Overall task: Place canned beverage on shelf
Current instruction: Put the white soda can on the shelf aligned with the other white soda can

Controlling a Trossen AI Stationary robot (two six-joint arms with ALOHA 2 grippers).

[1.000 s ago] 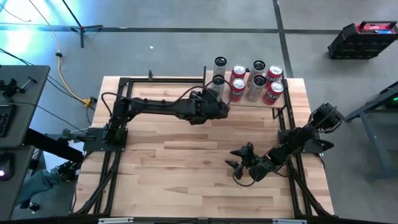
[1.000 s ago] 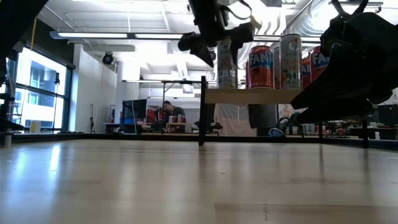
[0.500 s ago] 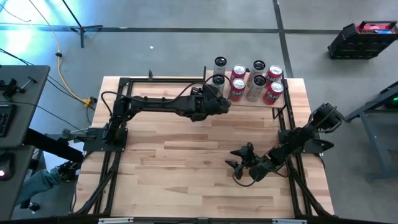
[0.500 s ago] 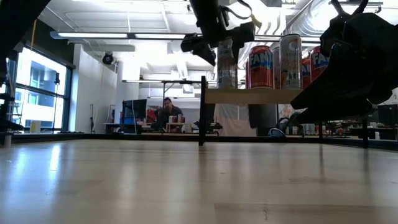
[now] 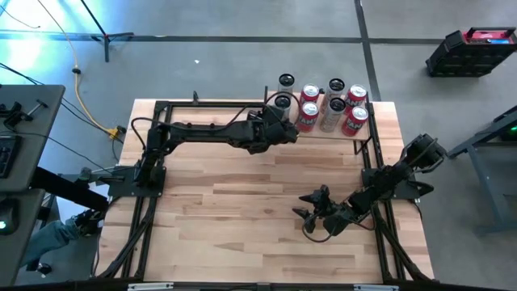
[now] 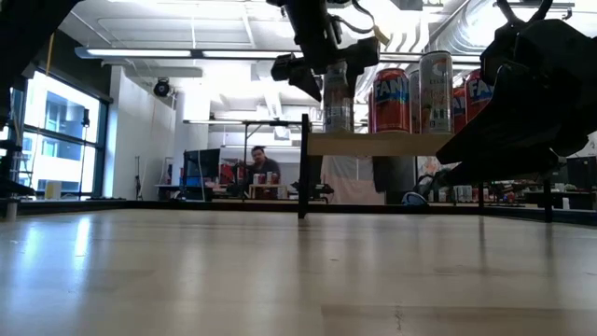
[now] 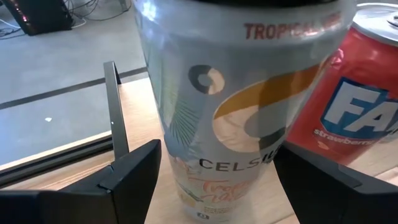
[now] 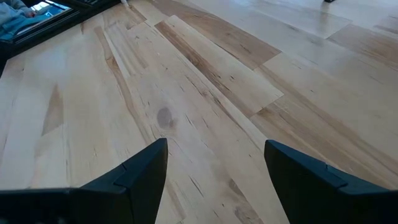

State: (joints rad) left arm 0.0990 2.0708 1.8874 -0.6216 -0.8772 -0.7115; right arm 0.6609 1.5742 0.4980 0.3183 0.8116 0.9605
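Left claw [image 5: 283, 121] edged farther over shelf [image 5: 331, 134] | pinching Celsius can [image 7: 236, 106] beside Fanta can [image 7: 348, 106] | lower squarely, avoid nudging neighbour | right claw [image 5: 311, 218] spread, idle over tabletop [image 5: 226, 202]

Silver can [image 7: 236, 106]: "TROPICAL" near top rim, "CELSI…" lower down. Red can [image 7: 348, 106] beside it: "FA…", small "strawberry". Red cans [image 6: 392, 98] on shelf: "FAN…".
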